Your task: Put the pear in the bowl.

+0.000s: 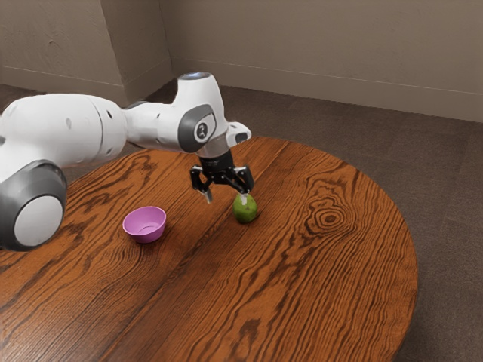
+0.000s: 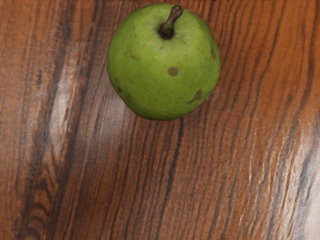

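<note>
1. Reading the exterior view as a clock face with twelve at its upper edge, we bring our jointed white-and-grey arm point(image 1: 72, 124) in from nine o'clock, with our black two-part fingers point(image 1: 244, 181) pointing down over the worktop point(image 1: 339, 286), a round one of reddish-brown wood with dark, wavy grain.
2. Our fingers are spread, tips apart, and pinch nothing.
3. The rounded green pear point(image 1: 245, 213) rests on the worktop, near our fingers; from the gap between their tips it lies toward four o'clock, and one tip overlaps its upper part in the exterior view.
4. In the wrist view we see its short brown stem point(image 2: 171, 22) facing our camera, and a few brown spots on its skin.
5. The small, round, smooth pink-purple bowl point(image 1: 145, 234) stands upright on the worktop, well apart from the pear, at nine o'clock from it.
6. Beyond the worktop, toward twelve, we see dark carpet point(image 1: 362, 124) and a plain grey-brown wall point(image 1: 324, 38).
</note>
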Controlling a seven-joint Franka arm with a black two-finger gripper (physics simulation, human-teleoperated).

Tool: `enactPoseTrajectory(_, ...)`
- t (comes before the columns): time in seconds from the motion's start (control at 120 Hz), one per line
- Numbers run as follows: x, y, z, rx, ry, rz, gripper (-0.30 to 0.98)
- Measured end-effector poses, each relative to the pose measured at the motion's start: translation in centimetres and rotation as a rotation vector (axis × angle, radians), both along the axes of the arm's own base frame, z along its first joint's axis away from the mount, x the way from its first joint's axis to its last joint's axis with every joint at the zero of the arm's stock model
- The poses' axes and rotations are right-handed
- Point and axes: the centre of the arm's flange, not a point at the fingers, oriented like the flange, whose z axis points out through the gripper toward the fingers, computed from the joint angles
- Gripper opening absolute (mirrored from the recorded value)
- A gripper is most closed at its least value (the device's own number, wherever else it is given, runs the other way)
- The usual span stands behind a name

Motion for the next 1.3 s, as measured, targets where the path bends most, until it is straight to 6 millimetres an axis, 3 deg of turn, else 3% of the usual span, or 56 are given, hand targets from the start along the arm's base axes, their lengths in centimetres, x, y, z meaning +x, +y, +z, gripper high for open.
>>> enactPoseTrajectory(0.233, 1.9, 0.2, -4.2, 0.026, -0.105, 0.018, 0.69)
enactPoseTrajectory(0.408, 3.0, 0.2, -5.6, 0.017, -0.179, 0.031, 0.62)
enactPoseTrajectory(1.3, 4.2, 0.8, -9.1, 0.022, -0.23, 0.056, 0.44)
